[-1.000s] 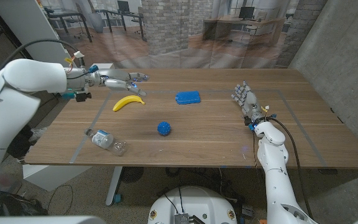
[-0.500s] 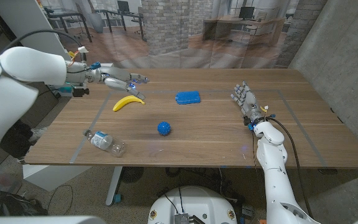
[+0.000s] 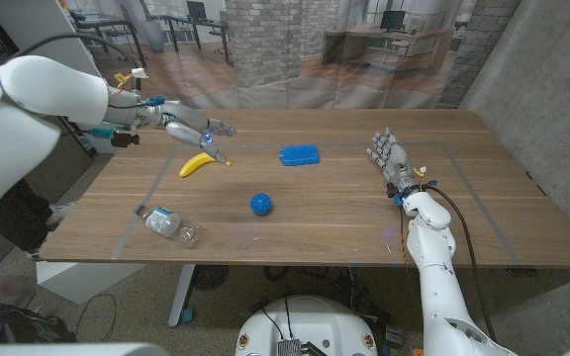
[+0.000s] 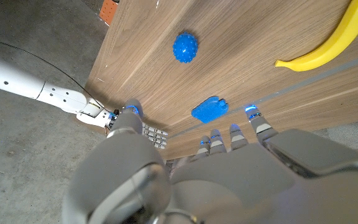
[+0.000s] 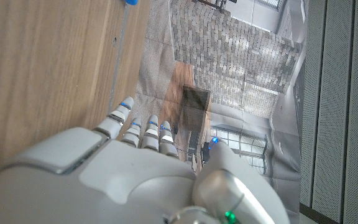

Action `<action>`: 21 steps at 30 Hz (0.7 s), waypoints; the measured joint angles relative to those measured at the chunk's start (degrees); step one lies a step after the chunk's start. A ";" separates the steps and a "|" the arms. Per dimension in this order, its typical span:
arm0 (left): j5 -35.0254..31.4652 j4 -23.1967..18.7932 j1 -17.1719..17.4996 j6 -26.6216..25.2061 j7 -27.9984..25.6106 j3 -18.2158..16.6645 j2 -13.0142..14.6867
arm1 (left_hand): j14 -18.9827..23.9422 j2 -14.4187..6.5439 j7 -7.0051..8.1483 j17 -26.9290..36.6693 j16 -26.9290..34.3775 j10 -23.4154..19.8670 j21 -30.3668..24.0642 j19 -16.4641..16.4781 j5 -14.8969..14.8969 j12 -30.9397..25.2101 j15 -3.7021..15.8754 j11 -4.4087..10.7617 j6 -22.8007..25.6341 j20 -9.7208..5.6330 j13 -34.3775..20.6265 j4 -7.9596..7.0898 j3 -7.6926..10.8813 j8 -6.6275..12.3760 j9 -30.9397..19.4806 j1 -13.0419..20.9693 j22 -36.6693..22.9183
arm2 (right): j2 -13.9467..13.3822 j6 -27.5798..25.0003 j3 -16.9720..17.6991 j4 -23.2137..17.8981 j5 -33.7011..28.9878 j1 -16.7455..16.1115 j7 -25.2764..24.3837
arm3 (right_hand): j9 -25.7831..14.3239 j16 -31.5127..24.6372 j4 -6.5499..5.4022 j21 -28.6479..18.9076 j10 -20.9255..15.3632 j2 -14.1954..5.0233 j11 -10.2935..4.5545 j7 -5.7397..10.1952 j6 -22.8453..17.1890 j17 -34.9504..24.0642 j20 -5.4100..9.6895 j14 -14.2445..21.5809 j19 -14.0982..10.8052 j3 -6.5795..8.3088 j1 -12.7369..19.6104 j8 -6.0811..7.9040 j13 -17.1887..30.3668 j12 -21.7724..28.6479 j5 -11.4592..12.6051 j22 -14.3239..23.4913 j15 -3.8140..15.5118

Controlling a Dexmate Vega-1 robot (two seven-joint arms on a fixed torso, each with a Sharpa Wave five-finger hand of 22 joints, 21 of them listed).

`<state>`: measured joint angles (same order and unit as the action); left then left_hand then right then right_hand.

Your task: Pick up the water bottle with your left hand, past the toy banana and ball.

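The left hand (image 3: 194, 130) has its fingers stretched out and apart, holding nothing, above the far left of the table (image 3: 344, 213), just past the banana (image 3: 204, 162). The right hand (image 3: 388, 158) stands with fingers straight and loosely spread, empty, on the right side. The water bottle (image 3: 169, 223) lies on its side near the front left edge, well apart from both hands. The ball (image 3: 260, 204) sits mid-table, a blue block (image 3: 299, 154) beyond it.

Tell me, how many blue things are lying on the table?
2. A blue ball sits near the middle of the table, and a flat blue thing lies farther back, to the right of the banana. The bottle at the front edge has a blue label too.
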<state>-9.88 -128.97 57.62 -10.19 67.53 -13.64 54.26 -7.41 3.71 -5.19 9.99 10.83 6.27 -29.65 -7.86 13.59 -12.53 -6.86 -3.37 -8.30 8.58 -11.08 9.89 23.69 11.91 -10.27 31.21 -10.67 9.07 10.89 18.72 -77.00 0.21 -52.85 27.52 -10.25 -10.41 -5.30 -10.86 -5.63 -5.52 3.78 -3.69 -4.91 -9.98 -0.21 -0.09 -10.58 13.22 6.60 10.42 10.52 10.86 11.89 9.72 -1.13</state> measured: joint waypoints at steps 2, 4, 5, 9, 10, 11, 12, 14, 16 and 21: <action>-0.11 0.00 0.00 -0.11 0.22 0.00 0.00 | 0.00 0.12 -0.14 0.00 0.00 0.00 0.00 0.11 0.26 0.00 0.00 0.00 0.14 -0.04 0.00 0.00 0.00 0.00 0.00 0.52 0.00 | -0.01 0.00 0.00 0.12 0.00 0.06 0.00 | 0.00 0.00 0.00 0.00 0.00 0.00 0.00 0.00 0.00 0.00 0.00 0.00 0.00 0.00 0.00 0.00 0.00 0.00 0.00 0.00 0.00; -0.35 -0.74 -0.97 -0.41 0.65 0.92 1.51 | 0.00 0.12 -0.14 0.00 0.00 0.00 0.00 0.30 0.43 0.00 0.00 0.00 0.14 0.15 0.00 0.00 0.00 0.00 0.00 1.02 0.00 | -0.01 0.46 -0.01 0.33 0.20 0.17 -0.02 | 0.00 0.00 0.00 0.00 0.00 0.00 0.00 0.00 0.00 0.00 0.00 0.00 0.00 0.00 0.00 0.00 0.00 0.00 0.00 0.00 0.00; -0.47 -0.74 -0.97 -0.51 0.85 0.92 1.51 | 0.00 0.29 0.08 0.00 0.00 -0.04 0.03 0.30 0.43 0.00 0.00 0.04 0.36 0.15 0.00 0.00 0.00 0.00 0.00 1.21 0.00 | -0.02 0.46 -0.01 0.46 0.20 0.23 -0.02 | 0.00 0.00 0.00 0.00 0.00 0.00 0.00 0.00 0.00 0.00 0.00 0.00 0.00 0.00 0.00 0.00 0.00 0.00 0.00 0.00 0.00; -1.05 -1.40 -1.62 -0.98 1.72 1.83 2.66 | 0.00 0.27 0.17 0.00 0.00 -0.61 0.21 0.70 0.43 0.00 0.00 0.01 0.45 0.12 0.01 0.00 0.00 0.00 0.00 2.38 0.00 | -0.03 0.96 -0.02 0.86 0.43 0.41 -0.03 | 0.00 0.00 0.00 0.00 -0.32 0.00 0.32 0.00 0.00 0.00 0.00 0.00 0.00 0.00 0.00 0.00 0.00 0.00 0.00 0.00 0.00; -1.08 -1.59 -1.76 -1.01 1.77 2.04 2.94 | 0.00 0.27 0.17 0.00 0.00 -0.61 0.21 0.70 0.68 0.00 0.00 0.01 0.45 0.12 0.00 0.00 0.00 0.00 0.00 2.89 0.00 | -0.03 1.06 -0.02 0.90 0.51 0.43 -0.03 | 0.00 0.00 0.00 0.00 -0.32 0.00 0.32 0.00 0.00 0.00 0.00 0.00 0.00 0.00 0.00 0.00 0.00 0.00 0.00 0.00 0.00; -1.25 -1.59 -1.76 -1.17 2.00 2.04 2.94 | 0.00 0.33 0.17 0.00 0.00 -0.61 0.21 0.70 0.87 0.00 0.00 0.01 0.45 0.12 0.01 0.00 0.00 0.00 0.00 3.09 0.00 | -0.03 1.06 -0.03 1.04 0.51 0.50 -0.03 | 0.00 0.00 0.00 0.00 -0.32 0.00 0.32 0.00 0.00 0.00 0.00 0.00 0.00 0.00 0.00 0.00 0.00 0.00 0.00 0.00 0.00; -1.39 -1.59 -1.76 -1.30 2.23 2.04 2.94 | 0.12 0.26 0.17 0.00 0.00 -0.61 0.21 0.70 0.88 0.00 0.12 0.01 0.45 0.12 0.01 0.00 0.00 0.00 0.00 3.15 0.00 | -0.04 1.06 -0.03 1.13 0.51 0.55 -0.03 | 0.00 0.00 0.00 0.00 -0.32 0.01 0.32 0.00 0.00 0.00 0.00 0.00 0.00 0.00 -0.01 0.00 0.00 0.00 0.00 0.00 0.00; -1.54 -1.59 -1.76 -1.40 2.47 2.04 2.94 | 0.31 0.43 -0.04 0.00 0.00 -0.61 0.43 0.85 0.88 0.00 0.31 0.01 0.65 0.27 0.01 -0.01 0.00 0.00 0.00 3.76 0.00 | -0.04 1.06 -0.03 1.27 0.51 0.60 -0.03 | 0.00 0.00 0.00 0.00 -0.32 0.02 0.32 0.00 0.00 0.00 0.00 0.00 0.00 0.00 -0.02 0.00 0.00 0.00 0.00 0.00 0.00; -1.74 -2.24 -2.25 -1.69 2.92 2.69 3.89 | 0.33 0.27 -0.13 0.00 0.00 -0.85 0.43 1.02 0.88 -0.22 0.29 0.21 0.75 0.44 0.01 -0.01 0.00 0.00 0.01 4.20 0.00 | -0.04 1.55 -0.04 1.45 0.79 0.71 0.00 | 0.00 0.00 0.00 0.00 -0.32 0.32 0.32 0.00 0.00 0.00 0.00 0.00 0.00 0.00 -0.32 0.00 0.00 0.00 0.00 0.00 0.01; -2.21 -3.08 -2.95 -2.15 4.05 3.53 5.19 | 0.59 0.20 -0.13 0.00 0.00 -1.54 0.64 1.32 1.28 -0.23 0.03 0.29 0.75 0.74 0.01 0.14 0.15 0.00 0.01 5.78 0.00 | -0.04 2.23 -0.06 1.78 1.21 0.90 0.02 | 0.00 0.00 0.00 0.00 -0.32 0.32 0.32 0.32 -0.32 0.00 0.00 0.00 0.00 0.00 -0.32 0.00 0.00 0.00 0.00 0.00 0.01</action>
<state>-12.09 -132.05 54.67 -12.34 71.57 -10.11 59.45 -6.82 3.91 -5.32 9.99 10.83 4.72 -29.01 -6.55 14.87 -12.76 -6.83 -3.07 -7.56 9.31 -11.07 10.03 23.84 11.91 -10.26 36.99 -10.67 9.04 13.12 18.65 -75.22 1.42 -51.96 27.54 -10.25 -10.41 -5.30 -10.86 -5.95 -5.20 4.09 -3.37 -5.23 -9.98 -0.21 -0.10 -10.58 13.22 6.29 10.42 10.52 10.86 11.89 9.72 -1.13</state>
